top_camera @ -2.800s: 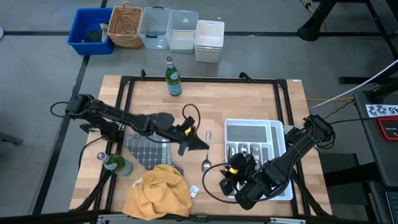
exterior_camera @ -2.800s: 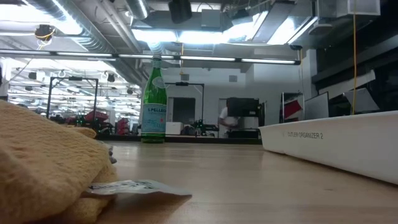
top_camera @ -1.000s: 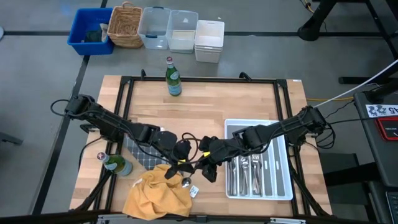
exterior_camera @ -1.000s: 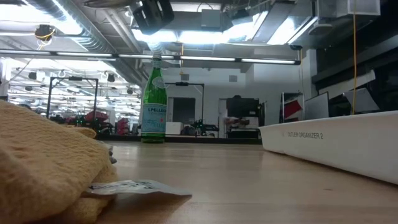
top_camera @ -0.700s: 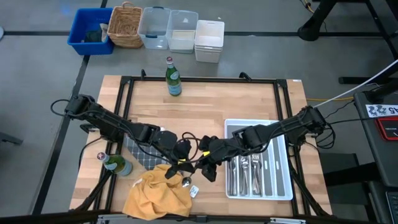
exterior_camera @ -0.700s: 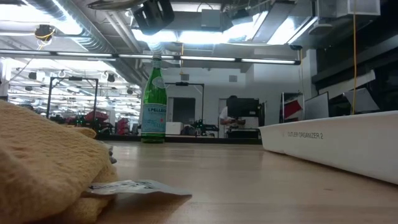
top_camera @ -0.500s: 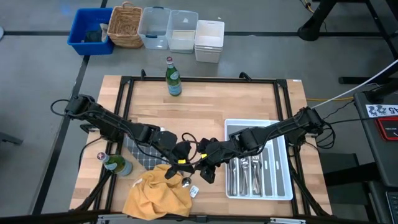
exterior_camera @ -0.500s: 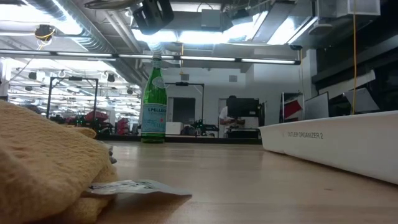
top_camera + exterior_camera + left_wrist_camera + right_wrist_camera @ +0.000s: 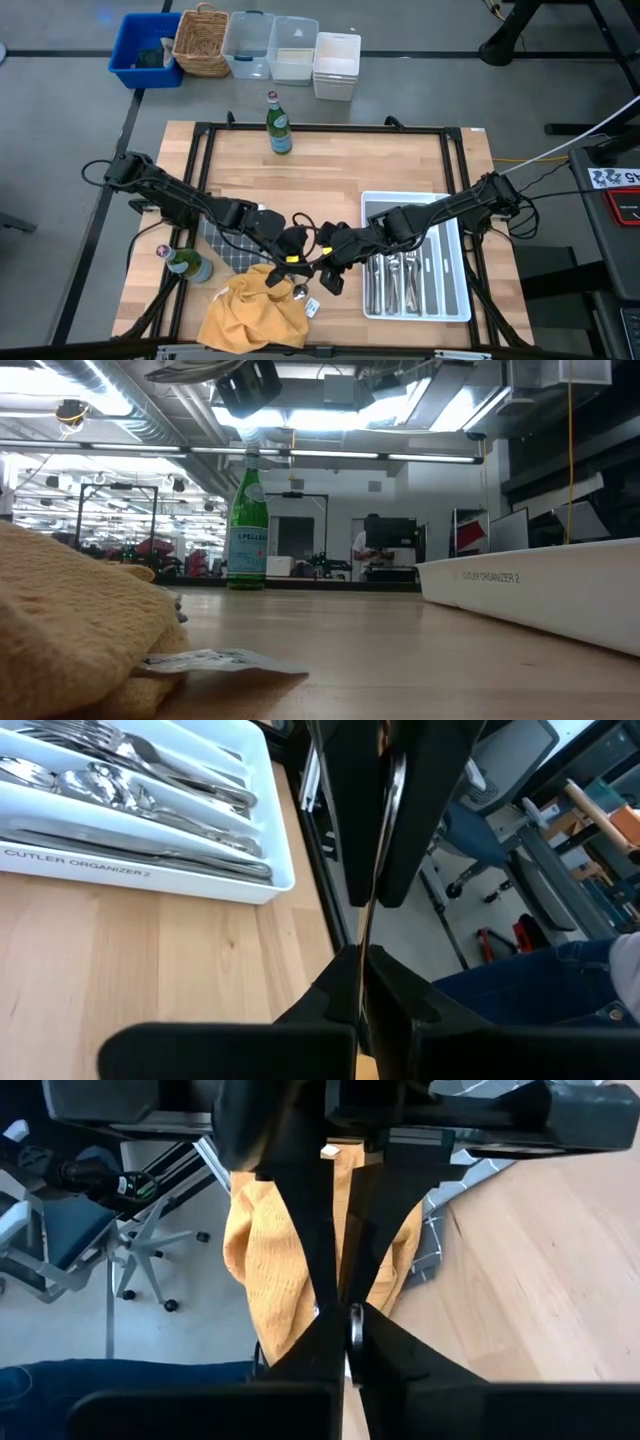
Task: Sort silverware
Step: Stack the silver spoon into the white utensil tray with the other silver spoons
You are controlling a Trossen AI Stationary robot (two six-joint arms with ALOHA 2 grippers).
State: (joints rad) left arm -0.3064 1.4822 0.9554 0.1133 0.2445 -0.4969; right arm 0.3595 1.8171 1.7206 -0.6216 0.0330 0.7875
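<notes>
High view puts both arms meeting above the table (image 9: 400, 170) centre, the left gripper (image 9: 296, 262) and right gripper (image 9: 330, 268) nose to nose just beside the white tray (image 9: 455, 255). This looks like a handover of one utensil (image 9: 372, 870): in the left wrist view a thin bright strip runs from the left fingers (image 9: 330, 1000), pressed together on it, up between the right arm's fingers, and in the right wrist view both pairs pinch the same slim piece (image 9: 354, 1325). So each gripper is clamped on that utensil. To do this well, the left should let go only once the right's hold is firm, opening cleanly without dragging sideways, then the right should carry it level to the matching compartment. The utensil is a spoon; its bowl shows below the grippers in the high view, round and shiny. Other silverware (image 9: 398, 278) lies sorted lengthwise in the tray. A yellow cloth (image 9: 250, 310) sits under the meeting point.
</notes>
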